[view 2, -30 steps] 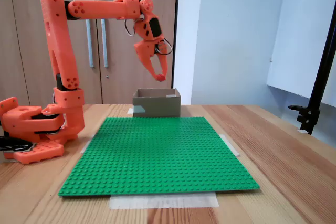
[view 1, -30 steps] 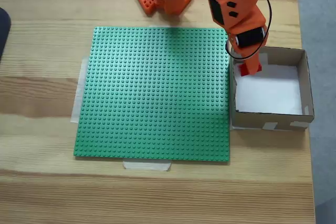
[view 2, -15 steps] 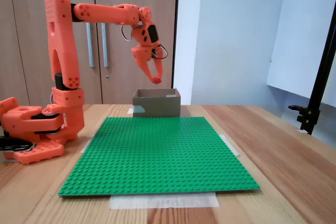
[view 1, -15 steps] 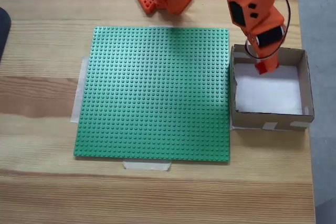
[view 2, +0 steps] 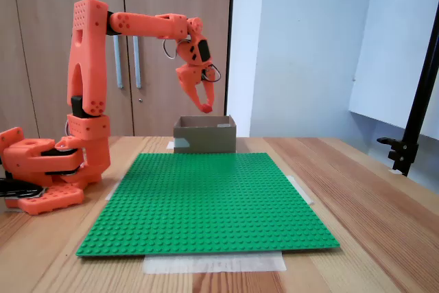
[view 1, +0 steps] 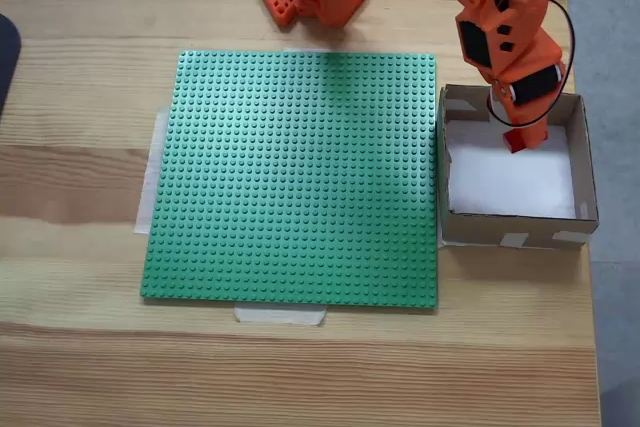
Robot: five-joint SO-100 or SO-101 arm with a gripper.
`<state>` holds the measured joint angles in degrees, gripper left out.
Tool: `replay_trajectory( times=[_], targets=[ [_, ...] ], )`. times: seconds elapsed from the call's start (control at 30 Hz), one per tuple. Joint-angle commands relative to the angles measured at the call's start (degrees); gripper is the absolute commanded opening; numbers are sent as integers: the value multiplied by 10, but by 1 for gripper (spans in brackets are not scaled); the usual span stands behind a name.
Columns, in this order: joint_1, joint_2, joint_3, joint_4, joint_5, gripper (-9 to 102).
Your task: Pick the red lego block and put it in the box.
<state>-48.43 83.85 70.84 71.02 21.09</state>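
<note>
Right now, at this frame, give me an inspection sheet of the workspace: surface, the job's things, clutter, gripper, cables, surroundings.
Surface: light wooden table with a taped-down green studded baseplate.
Job's things: small red lego block held at the gripper tips above the square brown cardboard box; box floor white and bare.
Clutter: nothing seen.
Gripper: orange two-finger gripper shut on the block, above the box and not touching it.
Cables: black wire loop on the wrist.
Surroundings: wooden cupboard doors, pale wall, black stand at right.

There are no words, numbers or signs to read on anything in these pictures.
</note>
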Motion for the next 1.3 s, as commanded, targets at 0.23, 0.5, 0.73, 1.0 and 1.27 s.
replay_trajectory(
  times=[0.23, 0.5, 0.73, 1.0, 1.27],
  targets=[
    [-2, -24, -62, 26, 5, 6],
    [-2, -29, -65, 30, 12, 7],
    [0, -29, -65, 30, 12, 8],
    [-1, -28, -65, 32, 14, 10],
    [-5, -22, -63, 35, 18, 12]
  ],
)
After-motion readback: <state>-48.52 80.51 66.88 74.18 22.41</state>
